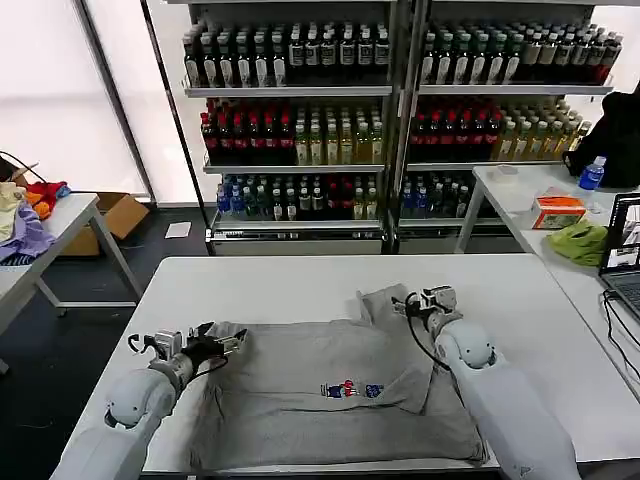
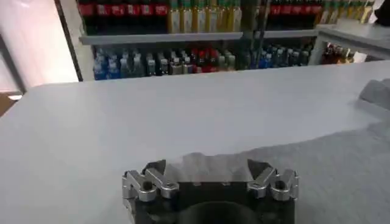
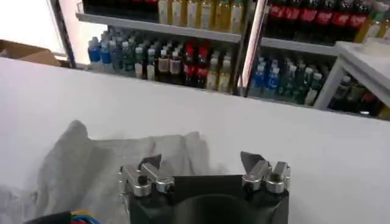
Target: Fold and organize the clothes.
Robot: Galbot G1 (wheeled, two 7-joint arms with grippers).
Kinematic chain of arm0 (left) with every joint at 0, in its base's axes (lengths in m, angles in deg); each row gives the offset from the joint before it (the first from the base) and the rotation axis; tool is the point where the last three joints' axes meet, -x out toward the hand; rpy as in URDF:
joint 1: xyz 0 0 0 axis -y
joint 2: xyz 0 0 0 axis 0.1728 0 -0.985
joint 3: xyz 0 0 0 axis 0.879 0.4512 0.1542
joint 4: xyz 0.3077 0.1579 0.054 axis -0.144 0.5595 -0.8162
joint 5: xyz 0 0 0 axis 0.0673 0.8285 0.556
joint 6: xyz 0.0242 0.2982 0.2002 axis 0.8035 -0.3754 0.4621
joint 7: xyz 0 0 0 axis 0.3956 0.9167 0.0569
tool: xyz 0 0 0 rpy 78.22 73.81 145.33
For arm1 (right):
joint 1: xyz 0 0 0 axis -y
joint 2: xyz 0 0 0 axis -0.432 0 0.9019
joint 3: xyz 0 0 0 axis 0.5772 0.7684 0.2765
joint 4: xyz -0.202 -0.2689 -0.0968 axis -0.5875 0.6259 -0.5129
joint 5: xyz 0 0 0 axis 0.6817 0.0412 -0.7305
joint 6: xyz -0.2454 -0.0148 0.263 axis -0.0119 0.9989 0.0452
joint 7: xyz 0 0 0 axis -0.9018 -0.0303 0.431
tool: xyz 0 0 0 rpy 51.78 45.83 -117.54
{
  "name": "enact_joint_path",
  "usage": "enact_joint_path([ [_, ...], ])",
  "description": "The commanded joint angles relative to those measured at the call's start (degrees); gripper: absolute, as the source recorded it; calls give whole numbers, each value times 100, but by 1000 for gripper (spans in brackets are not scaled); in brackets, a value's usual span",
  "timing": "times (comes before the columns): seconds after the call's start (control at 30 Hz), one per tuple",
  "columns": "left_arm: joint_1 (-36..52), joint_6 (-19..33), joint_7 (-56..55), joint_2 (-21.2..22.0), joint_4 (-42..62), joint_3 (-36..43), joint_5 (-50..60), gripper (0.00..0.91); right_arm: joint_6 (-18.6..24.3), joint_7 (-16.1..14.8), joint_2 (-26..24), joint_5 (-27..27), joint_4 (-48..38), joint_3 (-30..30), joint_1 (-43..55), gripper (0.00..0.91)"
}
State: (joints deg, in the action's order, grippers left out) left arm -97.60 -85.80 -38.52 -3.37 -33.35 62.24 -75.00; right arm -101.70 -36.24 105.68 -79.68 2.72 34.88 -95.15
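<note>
open claws [image 1: 232,342] over grey shirt [image 1: 330,395]

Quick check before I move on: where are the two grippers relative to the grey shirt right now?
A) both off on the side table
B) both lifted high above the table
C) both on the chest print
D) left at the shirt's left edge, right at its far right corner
D: in the head view the left gripper sits at the left edge of the grey shirt, and the right gripper is at its far right corner, both with jaws open.

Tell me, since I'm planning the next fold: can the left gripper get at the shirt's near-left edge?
Probably yes. The left gripper, open, sits at the grey shirt's left edge on the white table, with nothing between them.
</note>
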Motion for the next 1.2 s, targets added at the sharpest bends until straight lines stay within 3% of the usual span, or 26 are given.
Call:
enact_joint_path([
  [0.03, 14, -72, -29, 59, 141, 106, 27, 464, -2, -65, 268, 153, -119, 27, -31, 655],
  [0.07, 3, -77, -30, 62, 142, 116, 29, 282, -1, -62, 289, 164, -129, 29, -37, 524],
  [0.1, -20, -83, -27, 60, 127, 122, 38, 282, -1, -28, 316, 161, -134, 18, -46, 151],
  [0.13, -39, -84, -26, 59, 118, 119, 36, 141, 0, 1, 333, 139, -131, 9, -54, 0],
  [0.2, -75, -84, -21, 64, 89, 99, 30, 20, 0, 66, 346, 90, -56, -3, -101, 0],
  [0.23, -81, -81, -21, 65, 72, 93, 24, 10, -1, 96, 337, 88, -20, 2, -115, 0],
  [0.57, -94, -56, -59, 65, -88, 66, -54, 10, 1, 251, 261, -10, 152, -119, -197, 0],
  [0.9, -56, 342, -132, 152, -218, -41, -144, 10, 36, 384, 341, -83, 410, -372, -308, 0],
  [1.2, -102, 700, -89, 140, -331, -172, -142, 0, 17, 458, 387, 78, 1273, -538, -429, 0],
])
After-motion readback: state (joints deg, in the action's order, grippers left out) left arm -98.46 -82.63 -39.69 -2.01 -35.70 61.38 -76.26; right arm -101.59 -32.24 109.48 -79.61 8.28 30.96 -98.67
